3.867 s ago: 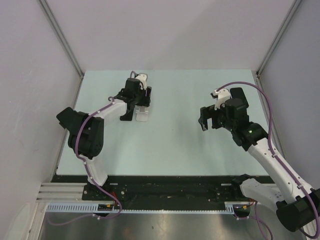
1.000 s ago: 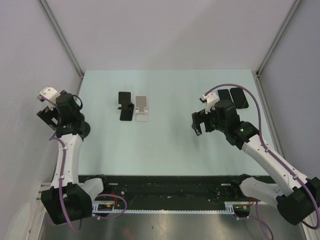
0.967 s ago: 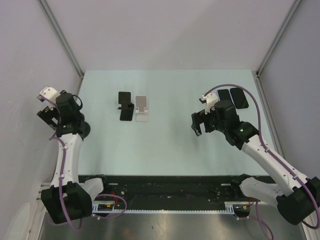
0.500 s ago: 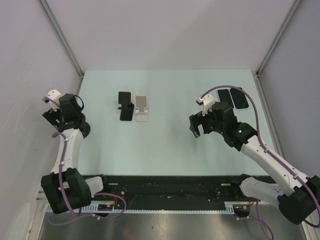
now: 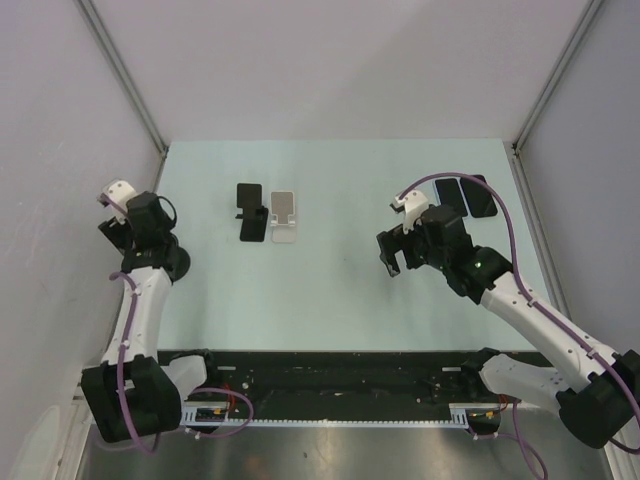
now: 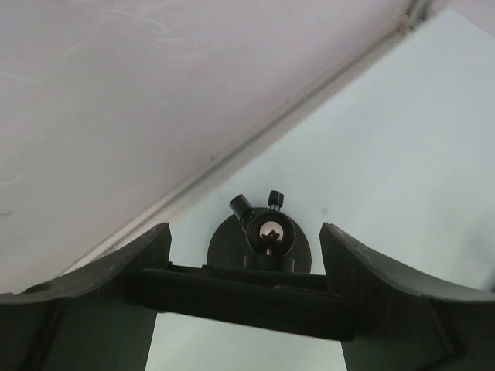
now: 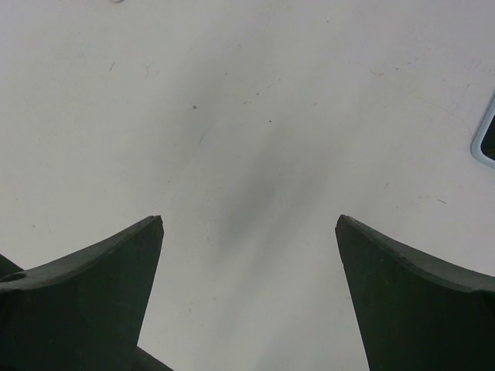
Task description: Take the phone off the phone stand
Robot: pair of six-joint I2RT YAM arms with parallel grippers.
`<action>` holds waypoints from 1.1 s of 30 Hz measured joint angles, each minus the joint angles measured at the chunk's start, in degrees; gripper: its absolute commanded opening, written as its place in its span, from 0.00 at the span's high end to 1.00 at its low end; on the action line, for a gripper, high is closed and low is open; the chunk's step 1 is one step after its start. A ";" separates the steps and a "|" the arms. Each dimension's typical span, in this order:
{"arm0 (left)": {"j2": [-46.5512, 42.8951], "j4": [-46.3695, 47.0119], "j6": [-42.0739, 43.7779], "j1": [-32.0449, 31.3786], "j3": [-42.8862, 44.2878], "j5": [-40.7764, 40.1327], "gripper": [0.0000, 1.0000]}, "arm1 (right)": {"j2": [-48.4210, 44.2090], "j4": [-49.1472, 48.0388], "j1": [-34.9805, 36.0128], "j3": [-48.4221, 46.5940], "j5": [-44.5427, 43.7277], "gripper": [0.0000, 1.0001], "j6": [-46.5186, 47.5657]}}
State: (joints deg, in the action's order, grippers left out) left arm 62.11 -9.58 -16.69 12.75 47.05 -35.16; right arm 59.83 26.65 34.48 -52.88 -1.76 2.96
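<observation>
While partly hidden, phones (image 5: 482, 198), perhaps two, flat.

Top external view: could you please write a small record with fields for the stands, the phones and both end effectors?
black stand: left of centre, seems empty
white stand: just right of it, seems empty
phone: lying flat, far right
second phone: beside it, nearer the centre
left end effector: closed on a black object
right end effector: open, holds nothing

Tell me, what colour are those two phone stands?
The left phone stand is black, the right phone stand white; the top external view shows them best.
</observation>
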 measured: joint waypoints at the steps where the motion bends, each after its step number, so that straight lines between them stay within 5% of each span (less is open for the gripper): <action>1: -0.63 -0.72 0.57 -1.22 -0.15 0.00 0.69 | -0.07 0.00 0.09 0.04 -0.24 0.00 0.07; 10: -6.16 -5.86 5.95 -19.67 -0.33 3.43 0.87 | -1.44 0.00 0.35 0.20 -1.05 0.00 0.11; 21: -9.86 -14.34 6.54 -40.02 3.67 19.39 0.90 | -4.76 -0.98 0.46 0.28 -0.90 0.00 -0.42; 33: 3.63 -13.00 7.63 -51.74 14.78 33.35 0.89 | -10.91 -1.55 0.46 0.39 -0.74 0.00 -7.10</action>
State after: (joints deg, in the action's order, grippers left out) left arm 65.73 -22.59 -9.06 -38.98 61.82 -1.80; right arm 48.93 25.10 34.94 -52.49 -2.50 -4.14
